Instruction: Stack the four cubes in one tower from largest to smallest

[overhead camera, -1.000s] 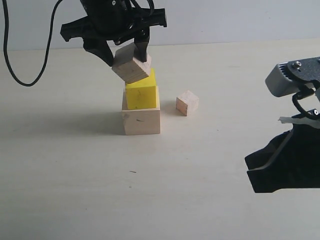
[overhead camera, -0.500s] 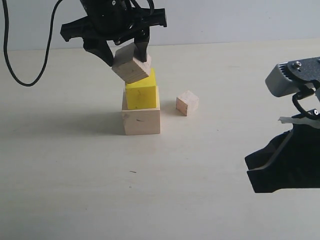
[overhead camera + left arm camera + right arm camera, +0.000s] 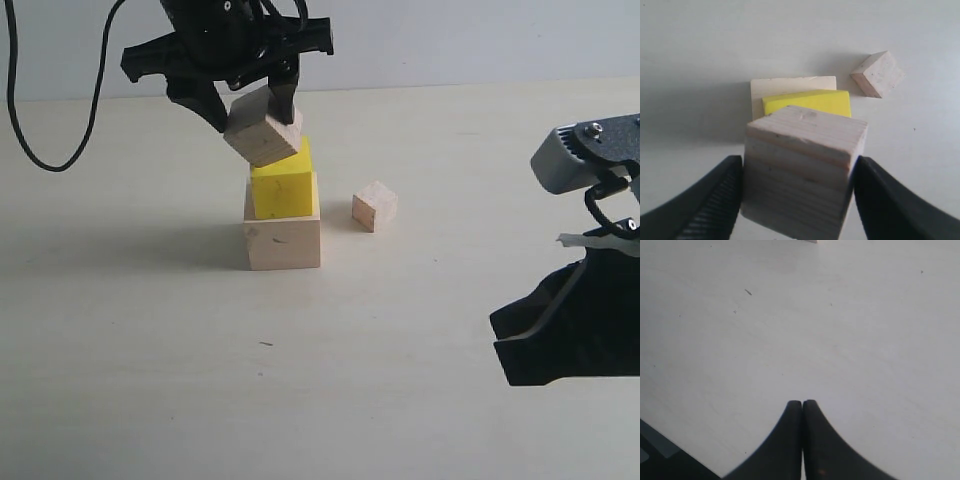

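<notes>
Left gripper [image 3: 252,112] pinching the medium cube [image 3: 263,130], tilted, right over the yellow cube [image 3: 284,192] on the large cube [image 3: 283,243] — small cube [image 3: 375,206] sits near, bare table [image 3: 150,380] all around. Right gripper [image 3: 802,412] pressed together, well apart.

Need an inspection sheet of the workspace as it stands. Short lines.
Surface: pale table, a few tiny dark specks.
Job's things: large wooden cube on the table, yellow cube on top of it; medium wooden cube tilted above the yellow one, contact unclear; small wooden cube alone on the table beside the stack.
Clutter: nothing seen.
Grippers: left pincer shut on the medium wooden cube; right pincer shut, holding nothing.
Cables: black cable looping at the far left.
Surroundings: plain pale wall behind.
</notes>
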### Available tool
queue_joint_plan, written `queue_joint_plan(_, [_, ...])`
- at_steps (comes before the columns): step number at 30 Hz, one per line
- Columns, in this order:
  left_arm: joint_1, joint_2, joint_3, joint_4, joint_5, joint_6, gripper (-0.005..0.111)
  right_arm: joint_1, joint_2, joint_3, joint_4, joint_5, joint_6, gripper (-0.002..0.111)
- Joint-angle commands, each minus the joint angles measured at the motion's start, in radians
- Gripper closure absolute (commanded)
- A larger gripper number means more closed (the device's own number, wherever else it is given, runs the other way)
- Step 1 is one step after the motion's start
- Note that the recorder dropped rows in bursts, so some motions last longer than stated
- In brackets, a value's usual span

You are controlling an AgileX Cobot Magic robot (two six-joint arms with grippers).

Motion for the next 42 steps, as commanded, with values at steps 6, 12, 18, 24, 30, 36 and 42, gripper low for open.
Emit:
queue_joint_plan(6, [-0.002,-0.012,0.000,-0.009,-0.002,0.016,0.079,-0.006,-0.008,0.003,-0.009,-0.061,-0.008,0.108])
queue_joint_plan(12, [-0.002,-0.010,0.000,-0.009,-0.002,0.016,0.079,-0.006,-0.003,0.003,-0.009,-0.181,-0.001,0.108])
queue_joint_plan(18, [-0.002,0.002,0.000,-0.022,-0.002,0.013,0.079,-0.006,0.116,-0.005,-0.009,-0.423,-0.001,0.108])
queue_joint_plan(24, [-0.002,0.002,0.000,-0.022,-0.002,0.013,0.079,-0.006,0.316,-0.096,-0.007,-0.485,-0.004,0.108])
queue_joint_plan(30, [0.001,0.002,0.000,-0.022,-0.002,0.013,0.079,-0.006,0.425,-0.189,-0.007,-0.487,-0.004,0.108])
queue_joint_plan(36, [0.001,0.002,0.000,-0.022,-0.002,0.035,0.079,-0.013,0.439,-0.200,-0.007,-0.496,-0.004,0.108])
queue_joint_plan(42, [0.001,0.002,0.000,-0.020,-0.002,0.057,0.074,-0.017,0.439,-0.200,-0.005,-0.483,-0.004,0.108])
